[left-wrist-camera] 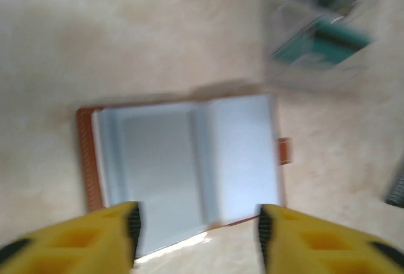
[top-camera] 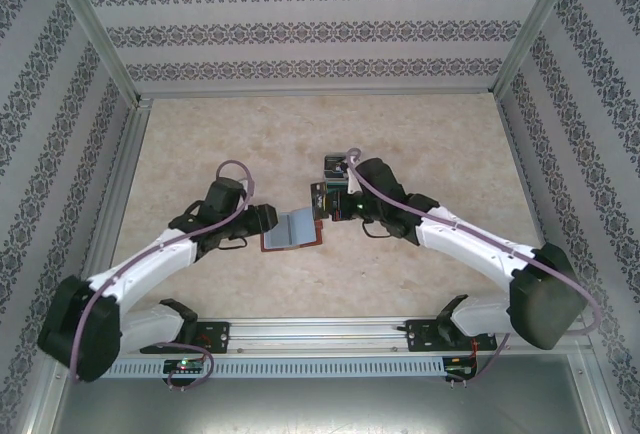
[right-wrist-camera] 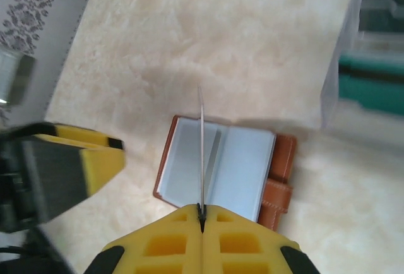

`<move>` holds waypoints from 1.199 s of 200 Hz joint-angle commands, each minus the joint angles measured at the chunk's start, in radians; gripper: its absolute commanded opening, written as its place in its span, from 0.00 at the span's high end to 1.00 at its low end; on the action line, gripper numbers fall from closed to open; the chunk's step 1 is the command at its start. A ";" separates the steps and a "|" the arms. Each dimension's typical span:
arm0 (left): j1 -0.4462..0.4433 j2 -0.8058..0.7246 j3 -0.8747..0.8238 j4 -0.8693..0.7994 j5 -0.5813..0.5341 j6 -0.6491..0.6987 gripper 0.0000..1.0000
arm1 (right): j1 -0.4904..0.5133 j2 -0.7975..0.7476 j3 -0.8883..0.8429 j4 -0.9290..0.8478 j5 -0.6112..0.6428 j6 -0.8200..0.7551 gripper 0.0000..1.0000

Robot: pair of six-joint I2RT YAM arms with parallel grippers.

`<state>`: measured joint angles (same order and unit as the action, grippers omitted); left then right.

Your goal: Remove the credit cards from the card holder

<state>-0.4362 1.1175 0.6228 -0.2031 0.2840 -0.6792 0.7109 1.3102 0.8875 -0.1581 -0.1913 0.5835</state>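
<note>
Tabletop [top-camera: 420, 154] of pale beige marbled laminate takes up the middle of my overhead feed, boxed in by walls [top-camera: 320, 34] papered in grey-and-white floral bands. Both white-and-black arms reach in toward the middle, the left arm [top-camera: 150, 254] from the lower left and the right arm [top-camera: 470, 244] from the lower right, their wrists nearly meeting.

Between them, near the table's centre, lies the card holder [top-camera: 290, 229], a small reddish-brown leather folding wallet. It is open flat with its blue-grey inner panels facing up.

My left wrist feed is blurred. There the left gripper [left-wrist-camera: 197, 236] hangs over the holder's near edge, its yellow fingers [left-wrist-camera: 107, 236] standing well apart and gripping nothing. They do not touch the leather.

On the right wrist feed the right gripper [right-wrist-camera: 201, 214] has its yellow fingers pressed together on a thin dark card [right-wrist-camera: 201, 135]. I see it edge-on, lined up over the holder's fold. I cannot tell whether the card's far end is clear of the pocket. A brown leather strap [right-wrist-camera: 278, 195] sticks out from the holder's right side in that view.
</note>
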 commanded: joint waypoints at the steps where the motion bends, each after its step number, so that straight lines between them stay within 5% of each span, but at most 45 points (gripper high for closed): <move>1: 0.007 -0.100 0.019 -0.062 -0.004 0.002 0.30 | 0.040 -0.019 0.099 -0.194 0.231 -0.239 1.00; 29: 0.008 -0.226 0.004 -0.077 -0.039 -0.022 0.16 | 0.053 0.002 0.137 -0.182 0.359 -0.495 1.00; 112: 0.007 -0.465 -0.052 -0.113 -0.084 -0.016 0.09 | 0.053 0.197 0.208 -0.139 0.614 -1.343 1.00; 240: 0.007 -0.509 -0.069 -0.156 -0.109 0.010 0.07 | -0.103 0.457 0.520 -0.390 0.378 -1.537 1.00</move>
<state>-0.4362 0.6197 0.5648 -0.3378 0.1970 -0.6888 0.6216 1.7145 1.3403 -0.4480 0.2443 -0.8989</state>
